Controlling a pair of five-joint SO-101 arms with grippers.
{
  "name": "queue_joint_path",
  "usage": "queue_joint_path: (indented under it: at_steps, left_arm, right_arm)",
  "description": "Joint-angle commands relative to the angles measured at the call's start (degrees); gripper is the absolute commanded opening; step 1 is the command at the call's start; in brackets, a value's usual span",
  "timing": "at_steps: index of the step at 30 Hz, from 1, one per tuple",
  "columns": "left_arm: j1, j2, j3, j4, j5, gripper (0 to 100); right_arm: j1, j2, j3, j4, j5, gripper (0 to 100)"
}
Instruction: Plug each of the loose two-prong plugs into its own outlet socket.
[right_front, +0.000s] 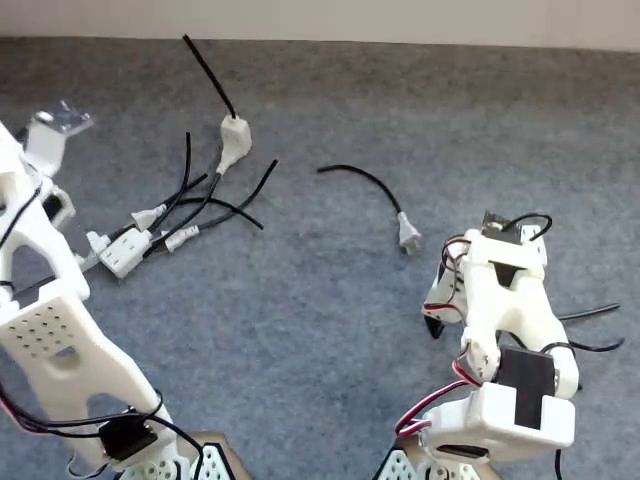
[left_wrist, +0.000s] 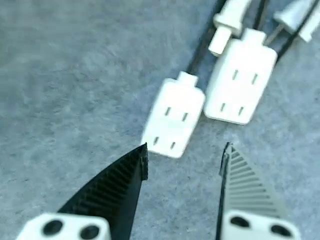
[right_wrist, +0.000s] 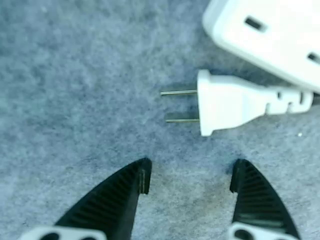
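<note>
Plug (right_wrist: 230, 102) just ahead of right claw (right_wrist: 190, 176)

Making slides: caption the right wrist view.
Open right gripper poised over a loose two-prong plug beside a white outlet socket on grey carpet.

Just ahead of the left gripper (left_wrist: 185, 149), one socket (left_wrist: 174, 119), second socket (left_wrist: 240, 82) just beside it, first plug (left_wrist: 227, 22) and second plug (left_wrist: 296, 14) behind those. Farther back on the table (right_front: 300, 330), a connector (right_front: 233, 142) among cords (right_front: 190, 190). Well right of that cluster, near mid-table, a lone plug (right_front: 408, 234), its cord (right_front: 372, 179) curving back and left, right arm (right_front: 510, 300) just right of it. Ahead of the right gripper (right_wrist: 191, 175), a near plug (right_wrist: 227, 102) beside a slotted block (right_wrist: 265, 35).
</note>
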Motion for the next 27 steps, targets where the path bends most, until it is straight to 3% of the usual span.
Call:
queue_joint_path:
  at_steps: [1, 10, 19, 25, 27]
  left_arm:
    - [-0.13, -2.68, 5.85, -2.64, -2.02, 23]
    - [-1.36, -2.77, 18.68, -21.27, -2.2, 23]
    - [-1.63, -2.07, 18.95, -21.63, -2.2, 22]
    - [-0.31, -4.53, 18.33, -21.54, -1.93, 0]
    - [0.31, -8.22, 18.33, -19.25, -1.85, 2]
  right_arm:
    - [0.4, 0.31, 0.48, -2.77, 0.79, 25.7]
    - [0.4, 0.31, 0.48, -2.59, 0.79, 25.7]
    - [0.4, 0.31, 0.48, -2.59, 0.79, 25.7]
    - [0.4, 0.31, 0.48, -2.59, 0.79, 25.7]
    - [0.4, 0.31, 0.48, -2.59, 0.79, 25.7]
